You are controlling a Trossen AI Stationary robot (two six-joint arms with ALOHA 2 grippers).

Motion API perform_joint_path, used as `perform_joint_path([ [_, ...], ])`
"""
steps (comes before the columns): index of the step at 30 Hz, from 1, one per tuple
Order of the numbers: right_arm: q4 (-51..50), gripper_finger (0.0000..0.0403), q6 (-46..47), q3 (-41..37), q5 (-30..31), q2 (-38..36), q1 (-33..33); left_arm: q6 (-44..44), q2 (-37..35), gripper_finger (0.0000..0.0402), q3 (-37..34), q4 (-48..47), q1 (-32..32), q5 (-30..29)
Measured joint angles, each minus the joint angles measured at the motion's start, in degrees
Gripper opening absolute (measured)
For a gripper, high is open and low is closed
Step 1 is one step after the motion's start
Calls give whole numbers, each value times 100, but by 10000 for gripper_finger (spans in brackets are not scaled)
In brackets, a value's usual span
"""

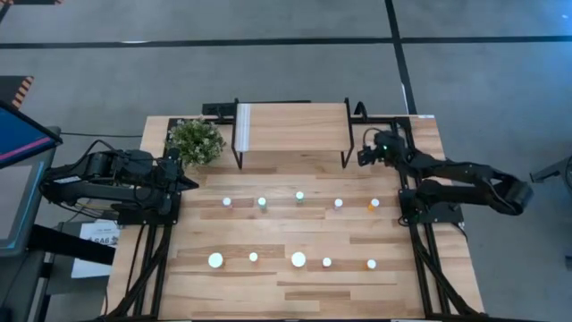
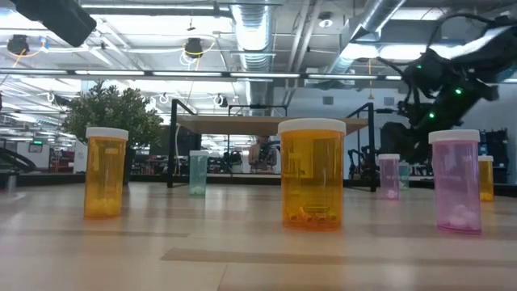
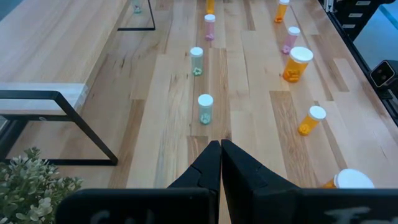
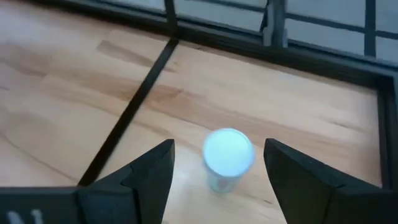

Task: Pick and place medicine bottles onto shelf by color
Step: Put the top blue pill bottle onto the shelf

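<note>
Medicine bottles with white caps stand upright in two rows on the wooden table: a far row (image 1: 299,196) and a near row (image 1: 298,259). The low view shows orange (image 2: 312,172), pink (image 2: 457,181) and green (image 2: 198,172) bodies. The shelf (image 1: 290,125) stands at the far edge. My right gripper (image 4: 217,146) is open by the shelf's right leg (image 1: 345,148), its fingers on either side of a pale bottle's white cap (image 4: 228,152) without touching it. That bottle stands on the table and is hidden in the high view. My left gripper (image 3: 221,155) is shut at the table's left, above the wood.
A potted plant (image 1: 195,140) stands left of the shelf. The shelf's black floor bar (image 4: 130,106) runs close beside the pale bottle, and the table's black frame (image 4: 273,50) lies just beyond it. Bare wood lies between the two bottle rows (image 1: 295,231).
</note>
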Motion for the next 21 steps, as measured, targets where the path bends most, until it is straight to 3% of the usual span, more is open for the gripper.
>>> perform_joint_path([
  [10,799,271,-30,-365,-14,-131,-35,0,0,0,0,0,0,0],
  [21,738,254,94,-365,-17,-15,-249,0,0,0,0,0,2,-1],
])
